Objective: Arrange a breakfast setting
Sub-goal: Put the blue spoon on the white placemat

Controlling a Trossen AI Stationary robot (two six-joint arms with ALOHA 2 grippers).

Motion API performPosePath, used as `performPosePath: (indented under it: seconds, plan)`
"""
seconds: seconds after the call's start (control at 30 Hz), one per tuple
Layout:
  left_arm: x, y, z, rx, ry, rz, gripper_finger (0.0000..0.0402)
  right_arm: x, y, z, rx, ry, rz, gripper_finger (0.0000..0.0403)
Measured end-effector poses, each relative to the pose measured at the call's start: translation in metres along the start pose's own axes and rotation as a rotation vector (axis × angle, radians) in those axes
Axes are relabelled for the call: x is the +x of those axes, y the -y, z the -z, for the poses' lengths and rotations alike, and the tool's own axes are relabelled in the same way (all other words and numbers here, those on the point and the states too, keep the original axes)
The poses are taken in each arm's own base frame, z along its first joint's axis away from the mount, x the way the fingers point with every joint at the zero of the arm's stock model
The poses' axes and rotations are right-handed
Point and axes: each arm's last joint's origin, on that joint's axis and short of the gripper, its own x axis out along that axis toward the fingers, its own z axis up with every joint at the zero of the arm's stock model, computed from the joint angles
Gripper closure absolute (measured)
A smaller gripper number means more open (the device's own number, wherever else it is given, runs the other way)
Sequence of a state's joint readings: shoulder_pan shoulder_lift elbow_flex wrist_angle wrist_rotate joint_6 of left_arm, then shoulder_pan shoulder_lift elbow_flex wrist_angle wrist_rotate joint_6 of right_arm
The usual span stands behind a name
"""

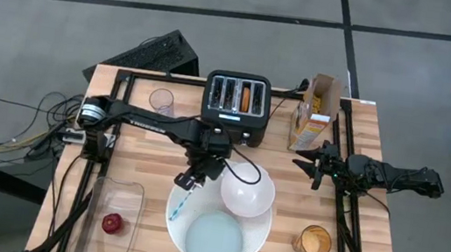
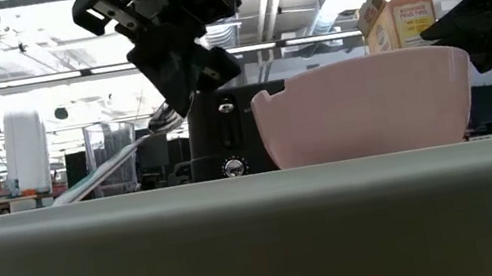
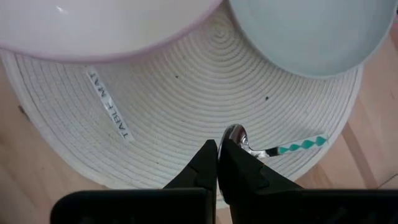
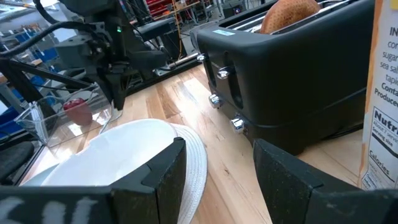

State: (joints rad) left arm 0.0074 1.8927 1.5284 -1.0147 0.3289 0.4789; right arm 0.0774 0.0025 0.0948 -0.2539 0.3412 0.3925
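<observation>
A round white woven mat (image 1: pixel 261 234) lies at the table's near middle. A small pale-blue plate (image 1: pixel 214 241) lies on it, and a white bowl (image 1: pixel 247 193) sits on its far right part. My left gripper (image 1: pixel 190 179) is over the mat's left edge, shut on a blue-handled metal spoon (image 1: pixel 181 201). A red apple (image 1: pixel 112 222) lies in a clear tub at the near left. A toasted bagel (image 1: pixel 252 97) stands in the black toaster (image 1: pixel 234 117). A yellow cereal box (image 1: pixel 316 112) stands to the toaster's right. My right gripper (image 1: pixel 313 165) is open and empty near that box. My left gripper pinches the spoon at its bowl end (image 3: pixel 236 134) between its two shut fingertips (image 3: pixel 210 152), coming from above and slanting down. The spoon slants down from the fingers in the low view (image 2: pixel 109 167), its blue handle (image 3: pixel 301 147) lowest over the mat. Whether the handle's end touches the mat I cannot tell.
An empty glass (image 1: pixel 161 99) stands left of the toaster. A cup with orange contents (image 1: pixel 314 241) stands at the near right. The clear tub (image 1: pixel 112 207) takes up the near left corner. Black frame rails run along both sides of the table.
</observation>
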Motion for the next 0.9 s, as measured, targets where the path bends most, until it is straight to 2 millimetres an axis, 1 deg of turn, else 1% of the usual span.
performPosePath:
  seconds: [0.33,0.6,0.9]
  plan:
    - [0.0024,-0.0016,0.0008,-0.014,-0.008,0.005,0.04,0.0,0.0,0.0,0.0,0.0,0.0,0.0195]
    - [0.0031,-0.0028,0.002,0.003,-0.019,-0.005,0.0366,0.0,0.0,0.0,0.0,0.0,0.0,0.0195]
    - [0.003,-0.0026,0.0019,0.016,-0.014,0.004,0.0367,0.0,0.0,-0.0001,0.0,0.0,0.0,0.0195]
